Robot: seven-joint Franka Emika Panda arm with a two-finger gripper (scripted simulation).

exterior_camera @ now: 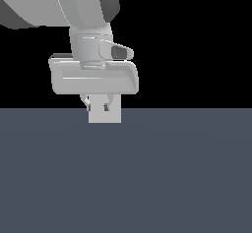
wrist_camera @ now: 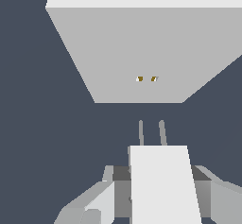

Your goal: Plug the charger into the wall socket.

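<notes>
In the wrist view the charger [wrist_camera: 163,185] is a pale block held between my gripper's [wrist_camera: 160,197] fingers [wrist_camera: 94,204]. Its two thin prongs [wrist_camera: 141,133] point at the wall socket [wrist_camera: 142,43], a larger pale grey plate with two yellowish dots [wrist_camera: 146,79] at its centre. A short gap separates the prong tips from the plate, and the prongs sit slightly off to one side of the dots. In the exterior view my gripper [exterior_camera: 98,103] hangs low over the floor with a pale square [exterior_camera: 114,115] at its fingertips. There I cannot tell the charger from the socket.
A flat dark blue-grey floor [exterior_camera: 172,178] spreads around the socket and under the gripper. The arm's white wrist and hand body [exterior_camera: 93,77] fill the upper part of the exterior view's left, against a black background.
</notes>
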